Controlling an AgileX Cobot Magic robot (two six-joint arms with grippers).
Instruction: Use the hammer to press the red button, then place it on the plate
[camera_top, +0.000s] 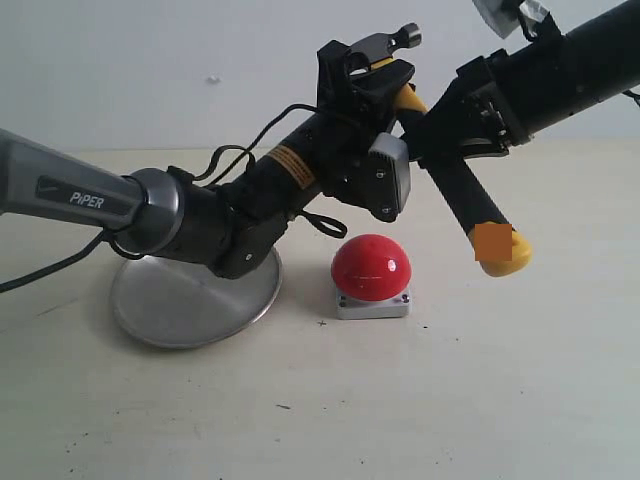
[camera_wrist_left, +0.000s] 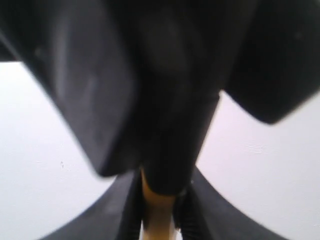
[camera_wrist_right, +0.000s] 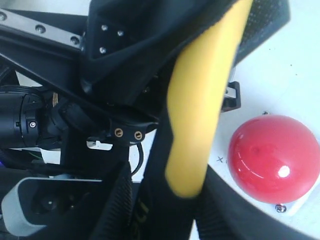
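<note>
hammer (camera_top: 462, 190): off desk (camera_top: 450, 400), head up, yellow tip low nr red button (camera_top: 371, 266), not touching | L hand (camera_top: 372, 68): clenched nr head, bearing wt | R hand (camera_top: 437, 148): round mid-handle, clenched or not cannot tell, prob. handover for pressing grip | plate (camera_top: 190, 305): beside button, awaits hammer

The pale, speckled table (camera_top: 450, 400) fills the lower frame, bearing the silver plate (camera_top: 190, 300) left of centre and, near it on the right but not touching, the red button (camera_top: 371, 268) on its grey base.
</note>
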